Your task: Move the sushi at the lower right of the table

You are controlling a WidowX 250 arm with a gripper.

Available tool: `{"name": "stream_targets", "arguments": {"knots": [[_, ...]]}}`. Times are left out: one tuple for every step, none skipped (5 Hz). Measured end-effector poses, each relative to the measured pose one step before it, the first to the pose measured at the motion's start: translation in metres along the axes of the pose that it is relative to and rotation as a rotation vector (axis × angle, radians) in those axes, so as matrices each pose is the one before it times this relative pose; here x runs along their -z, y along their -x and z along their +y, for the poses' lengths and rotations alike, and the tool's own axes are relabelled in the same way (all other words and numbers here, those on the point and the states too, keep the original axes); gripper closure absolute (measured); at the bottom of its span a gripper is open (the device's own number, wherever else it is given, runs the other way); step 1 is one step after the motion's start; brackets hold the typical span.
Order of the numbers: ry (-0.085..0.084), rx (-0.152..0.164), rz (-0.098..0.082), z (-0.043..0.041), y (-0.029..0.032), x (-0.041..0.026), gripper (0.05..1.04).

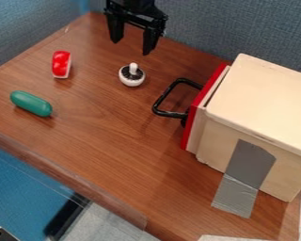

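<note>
At the bottom of the view, the near edge of the table (154,226) is closest, with grey tape (236,196) running down from the side of a pale wooden box (260,108) and onto the brown wood. The box sits at the right; its red front (202,110) faces left in the view, and a black handle (161,100) sticks out from it over the table. The sushi (62,64), red on top and white along its lower side, lies at the upper left of the table, well apart from the box. Below it in the view is a green capsule (32,103), lying on its side at a slant, not touching it. Between the sushi and the handle stands a small round white toy (132,76), dark on top, with a white stub pointing up. The gripper (131,47) hangs at the top of the view, beyond the toy and apart from it, its two black fingers (152,41) pointing down and spread wide, with nothing held between them. Blue-grey panels (197,23) rise behind the table and along its left side.
</note>
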State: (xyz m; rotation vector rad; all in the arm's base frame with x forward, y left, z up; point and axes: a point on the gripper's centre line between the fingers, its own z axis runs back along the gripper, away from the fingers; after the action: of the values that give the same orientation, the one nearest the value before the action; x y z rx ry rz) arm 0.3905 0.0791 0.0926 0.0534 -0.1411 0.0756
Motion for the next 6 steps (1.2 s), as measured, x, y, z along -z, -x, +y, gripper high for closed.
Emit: {"name": "stream_targets", "arguments": {"knots": [[0.0065,-0.0049,0.0348,-0.00067,0.00376,0.01297,0.082],[0.0052,-0.0874,0.0151,0.02554,0.0051,0.00853,0.083],[-0.0045,-0.1196,0.0128,0.0406,0.00396,0.00542,0.083],[-0.0058,-0.0964,0.0044,0.02877,-0.00245,0.00455,0.083],[-0.0088,-0.0774,0.0137,0.02805,0.00068,0.00695,0.083],[-0.0161,-0.0129,0.022,0.00435,-0.00095,0.01171,0.083]]}}
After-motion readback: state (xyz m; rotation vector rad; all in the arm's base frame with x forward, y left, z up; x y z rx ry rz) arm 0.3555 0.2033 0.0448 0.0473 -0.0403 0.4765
